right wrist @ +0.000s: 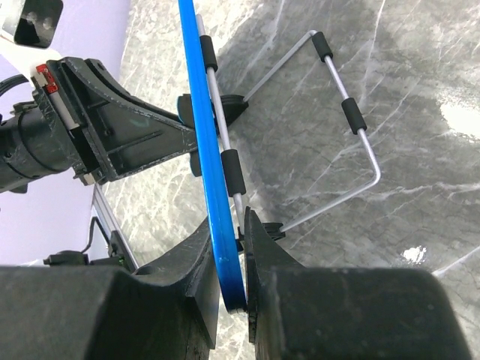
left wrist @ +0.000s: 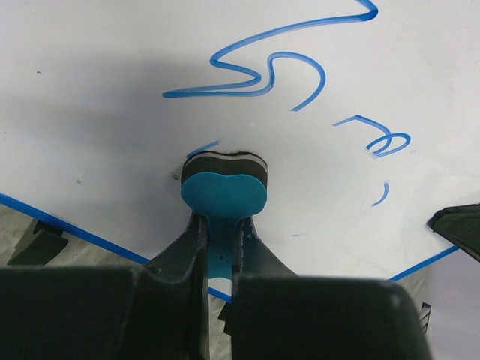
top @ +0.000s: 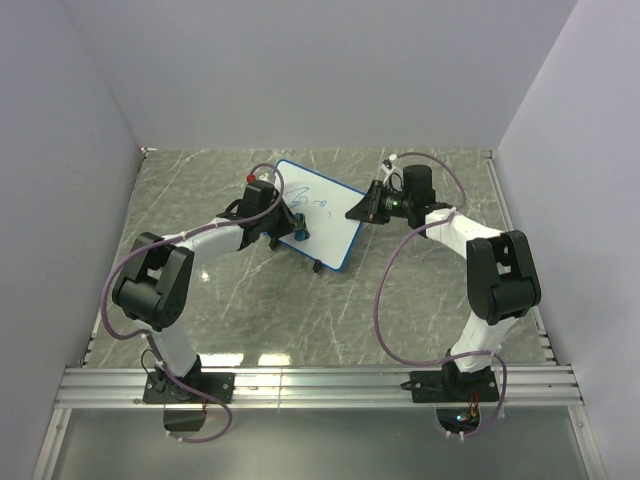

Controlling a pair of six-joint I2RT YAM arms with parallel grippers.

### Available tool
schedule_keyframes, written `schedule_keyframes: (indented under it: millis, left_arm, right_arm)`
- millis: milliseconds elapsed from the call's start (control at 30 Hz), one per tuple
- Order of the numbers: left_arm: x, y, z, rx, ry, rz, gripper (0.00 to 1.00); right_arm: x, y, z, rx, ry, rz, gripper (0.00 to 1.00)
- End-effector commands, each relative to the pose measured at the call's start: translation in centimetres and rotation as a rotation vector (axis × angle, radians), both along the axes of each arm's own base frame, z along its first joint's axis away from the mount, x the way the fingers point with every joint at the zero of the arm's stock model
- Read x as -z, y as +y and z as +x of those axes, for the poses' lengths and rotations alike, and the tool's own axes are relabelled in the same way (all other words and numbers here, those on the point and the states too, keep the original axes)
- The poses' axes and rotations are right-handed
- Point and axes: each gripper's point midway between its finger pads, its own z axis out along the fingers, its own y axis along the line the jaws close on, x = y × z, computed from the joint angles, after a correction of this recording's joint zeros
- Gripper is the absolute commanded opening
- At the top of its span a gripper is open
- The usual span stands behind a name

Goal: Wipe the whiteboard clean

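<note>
The whiteboard (top: 325, 215) stands in the middle of the desk (top: 420, 290), between the two pincers. The right pincer (top: 362, 208) is closed on its right edge; in the right wrist view the thin blue frame (right wrist: 206, 150) passes edge-on between the two fingers of this pincer (right wrist: 232, 255), which clamp it from both sides. The left pincer (top: 290, 225) is at the left side of the board and is closed on a small blue eraser (left wrist: 223, 191). The dark pad of the eraser lies against the white surface (left wrist: 112, 75), near the lower edge.

There is one whiteboard, one eraser and two pincers (one on each arm). Behind the board one bent wire stand (right wrist: 352, 127) with black sleeves rests on the desk (right wrist: 420, 90).

The board is a white rectangle with a thin blue frame and rounded corners. It carries several blue strokes (left wrist: 262, 71): one long wavy line at the top, a hook-shaped curve beside it, a small looped scribble more to the right, and a few short dashes. One short dash is just above the eraser
</note>
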Motion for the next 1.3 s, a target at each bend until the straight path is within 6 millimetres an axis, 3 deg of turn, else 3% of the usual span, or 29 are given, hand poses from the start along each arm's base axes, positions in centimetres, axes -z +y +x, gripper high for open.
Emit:
schedule_keyframes:
  millis: [0, 133, 233, 333, 467, 633, 733, 900, 1000, 1067, 1100, 1133, 1267]
  left_arm:
    - [8.0, 4.1, -2.2, -0.055, 0.153, 0.205, 0.0]
    - [7.6, 2.7, -2.2, 0.012, 0.131, 0.19, 0.0]
    - [7.1, 0.3, -3.2, 0.109, 0.118, 0.157, 0.0]
    - [6.3, -3.7, -5.2, 0.235, 0.099, 0.148, 0.0]
    - [4.7, -7.5, -6.9, 0.351, 0.056, 0.154, 0.0]
    - [1.7, -9.5, -5.9, 0.385, -0.001, 0.123, 0.0]
    - [1.2, -10.3, -5.4, 0.402, -0.008, 0.114, 0.0]
    - [2.7, -8.3, -3.9, 0.36, -0.004, 0.193, 0.0]
    - [4.3, -5.3, -2.5, 0.297, 0.015, 0.216, 0.0]
    - [5.5, -1.9, -1.1, 0.22, 0.052, 0.22, 0.0]
    - [5.6, -0.8, -0.6, 0.199, 0.066, 0.202, 0.0]
    - [5.8, 1.8, 0.7, 0.132, 0.079, 0.182, 0.0]
    - [5.0, 5.4, 2.9, 0.051, 0.068, 0.153, 0.0]
  right_arm:
    - [1.6, -0.7, 0.0, 0.057, 0.078, -0.086, 0.0]
    - [1.7, -0.4, -0.1, 0.049, 0.089, -0.103, 0.0]
    - [1.8, -0.2, -0.3, 0.044, 0.097, -0.113, 0.0]
    - [1.6, -0.1, -0.3, 0.051, 0.101, -0.107, 0.0]
    - [1.4, 0.3, -0.3, 0.05, 0.098, -0.1, 0.0]
    - [2.0, 0.9, -0.9, 0.037, 0.107, -0.11, 0.0]
    - [2.7, 1.3, -1.7, 0.025, 0.12, -0.113, 0.0]
    - [2.7, 1.2, -2.5, 0.023, 0.117, -0.124, 0.0]
    - [2.7, 1.1, -2.8, 0.017, 0.115, -0.134, 0.0]
    - [2.5, 1.1, -2.9, 0.015, 0.113, -0.136, 0.0]
    - [2.5, 1.1, -3.0, 0.013, 0.112, -0.136, 0.0]
    - [2.5, 1.1, -3.1, 0.012, 0.113, -0.136, 0.0]
    - [2.8, 1.0, -3.4, -0.001, 0.12, -0.147, 0.0]
